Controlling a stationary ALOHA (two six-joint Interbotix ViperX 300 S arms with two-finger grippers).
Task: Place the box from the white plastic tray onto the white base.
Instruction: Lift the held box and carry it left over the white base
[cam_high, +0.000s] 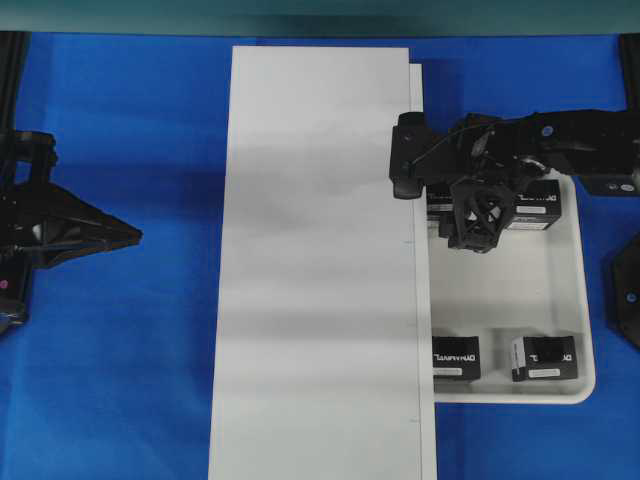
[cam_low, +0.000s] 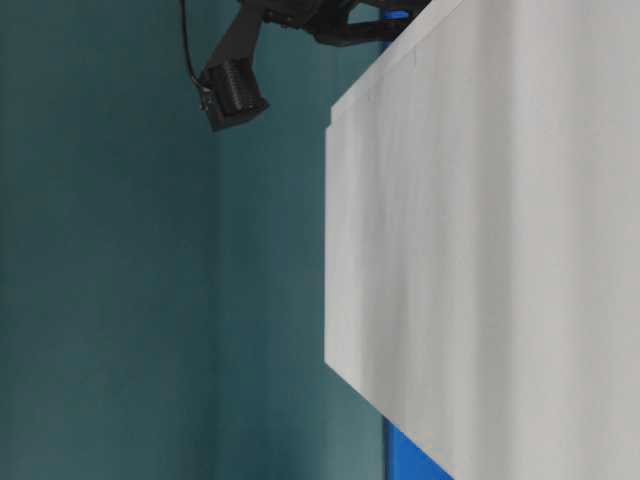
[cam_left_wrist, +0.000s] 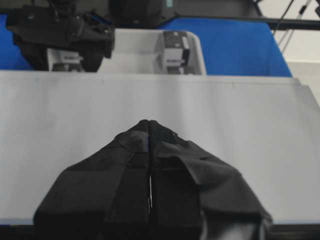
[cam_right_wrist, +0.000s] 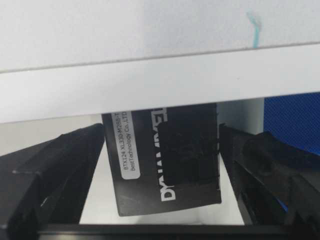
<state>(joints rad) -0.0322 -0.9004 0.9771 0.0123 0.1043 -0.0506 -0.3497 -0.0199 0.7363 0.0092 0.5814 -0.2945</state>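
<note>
Black and closest to the lens of the left wrist view, the left end effector (cam_left_wrist: 149, 131) has its two fingers pressed together, closed on nothing, parked to the left of the long flat matte white base (cam_high: 320, 270). This base lies on the blue bench (cam_high: 130, 350). Beside it, touching or slightly under its right edge, sits the shallow glossy white plastic tray (cam_high: 560, 300) with a raised rim. The right end effector (cam_right_wrist: 162, 165) stands wide open around a small black cuboid box with white lettering (cam_right_wrist: 165, 155) in the far part of the tray; fingers are on both sides and not yet touching it. To grasp well, I judge it should centre on the box, close firmly, then lift straight over the rim. From overhead the arm hides this box mostly. Two more boxes (cam_high: 500, 356) stay at the near end.
</note>
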